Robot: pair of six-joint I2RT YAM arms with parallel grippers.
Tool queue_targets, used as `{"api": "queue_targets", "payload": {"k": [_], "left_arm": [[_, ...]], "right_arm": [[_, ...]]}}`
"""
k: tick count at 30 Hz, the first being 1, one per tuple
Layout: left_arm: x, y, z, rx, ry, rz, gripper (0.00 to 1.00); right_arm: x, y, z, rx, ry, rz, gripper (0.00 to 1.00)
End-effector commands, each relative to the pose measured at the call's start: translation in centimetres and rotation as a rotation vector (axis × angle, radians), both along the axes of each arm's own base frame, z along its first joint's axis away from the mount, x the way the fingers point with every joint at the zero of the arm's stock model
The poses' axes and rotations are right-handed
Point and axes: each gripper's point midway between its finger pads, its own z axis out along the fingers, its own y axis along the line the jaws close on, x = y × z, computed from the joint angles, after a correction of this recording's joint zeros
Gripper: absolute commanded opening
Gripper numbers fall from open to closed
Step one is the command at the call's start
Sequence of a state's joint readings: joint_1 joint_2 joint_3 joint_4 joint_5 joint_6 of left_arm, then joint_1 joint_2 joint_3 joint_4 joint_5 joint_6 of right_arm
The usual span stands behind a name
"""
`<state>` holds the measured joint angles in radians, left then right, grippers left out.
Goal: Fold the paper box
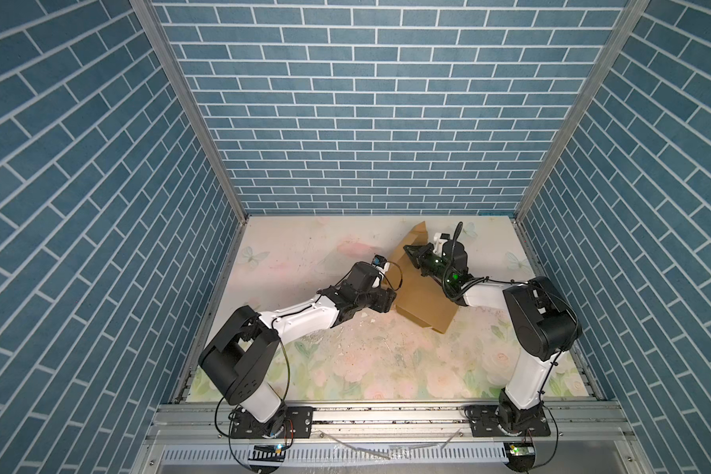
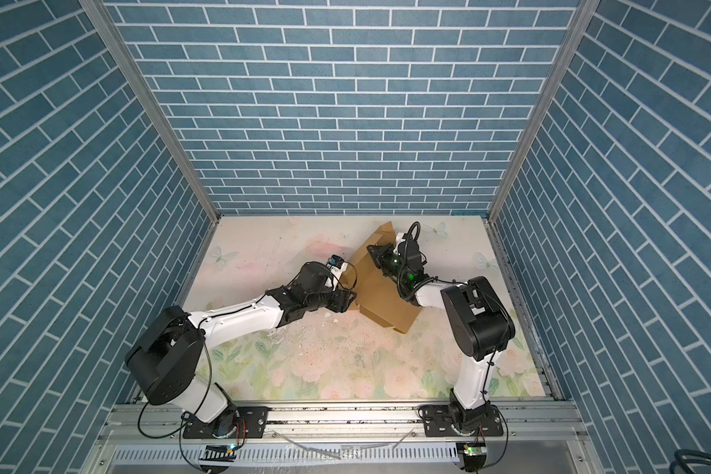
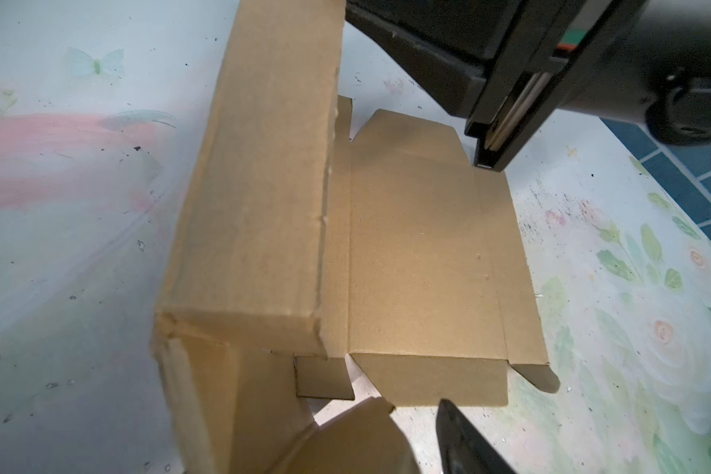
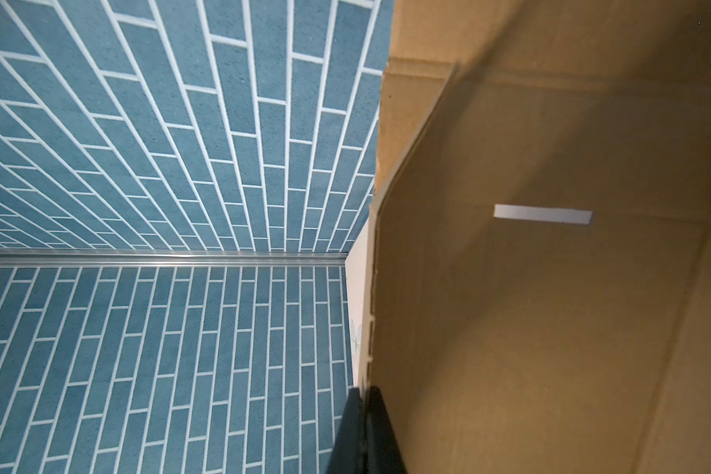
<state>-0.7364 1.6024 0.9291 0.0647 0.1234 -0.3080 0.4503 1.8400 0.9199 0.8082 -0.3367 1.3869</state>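
The paper box (image 1: 423,299) lies partly formed on the far, right-of-centre part of the surface (image 1: 345,365), between the two arms. In the left wrist view one side wall (image 3: 255,197) stands doubled over and the base panel (image 3: 419,262) lies flat. The end flaps, among them a loose flap (image 3: 345,439) close to the camera, are not yet raised. The right gripper (image 1: 407,249) has its jaws closed, and in the right wrist view they appear to pinch the edge of a raised panel (image 4: 551,307). The left gripper (image 1: 390,304) sits at the box's left side with its jaws apart and holding nothing; only one finger (image 3: 460,443) shows, clear of the cardboard. The step in hand is judged to be raising the near end flaps. Procedure: use the right-hand pinch as the anchor and do not pull with it, since the light sheet would likely slide on the smooth surface. Bring the left jaws onto the loose flap near its crease, not its tip, so that the bend forms along the score line. Fold the flap inward, tight against the doubled wall. Caution: a skewed push may reopen the finished wall.
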Motion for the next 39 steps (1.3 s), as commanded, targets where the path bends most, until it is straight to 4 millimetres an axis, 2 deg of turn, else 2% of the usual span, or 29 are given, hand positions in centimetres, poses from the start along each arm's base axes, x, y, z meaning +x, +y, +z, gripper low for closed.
{"api": "queue_targets", "payload": {"k": [1, 7, 11, 14, 19, 26, 32, 39], "left_arm": [[0.4, -0.7, 0.0, -0.017, 0.021, 0.044, 0.69], [0.9, -1.3, -0.4, -0.027, 0.048, 0.129, 0.69], [1.5, -2.0, -0.7, 0.001, 0.062, 0.177, 0.66], [2.0, -2.7, -0.9, 0.004, 0.074, 0.194, 0.59], [2.5, -3.4, -0.9, 0.023, 0.070, 0.204, 0.57], [3.3, -2.9, -1.8, 0.087, 0.081, 0.255, 0.55], [4.0, -1.9, -2.5, 0.162, 0.099, 0.330, 0.59], [4.2, -1.0, -3.1, 0.247, 0.080, 0.387, 0.60]], "right_arm": [[-0.1, -0.7, 0.9, 0.013, -0.040, -0.031, 0.00], [0.0, -0.8, 0.8, 0.048, -0.042, -0.047, 0.00], [0.0, -0.8, 1.0, 0.055, -0.046, -0.050, 0.00], [0.0, -0.8, 1.2, 0.056, -0.048, -0.050, 0.00], [-0.1, -0.9, 1.0, 0.054, -0.044, -0.053, 0.00], [-0.1, -0.9, 1.1, 0.058, -0.047, -0.055, 0.00], [-0.3, -1.1, 1.2, 0.062, -0.052, -0.059, 0.00], [-1.3, -1.8, 1.2, 0.085, -0.058, -0.064, 0.00]]}}
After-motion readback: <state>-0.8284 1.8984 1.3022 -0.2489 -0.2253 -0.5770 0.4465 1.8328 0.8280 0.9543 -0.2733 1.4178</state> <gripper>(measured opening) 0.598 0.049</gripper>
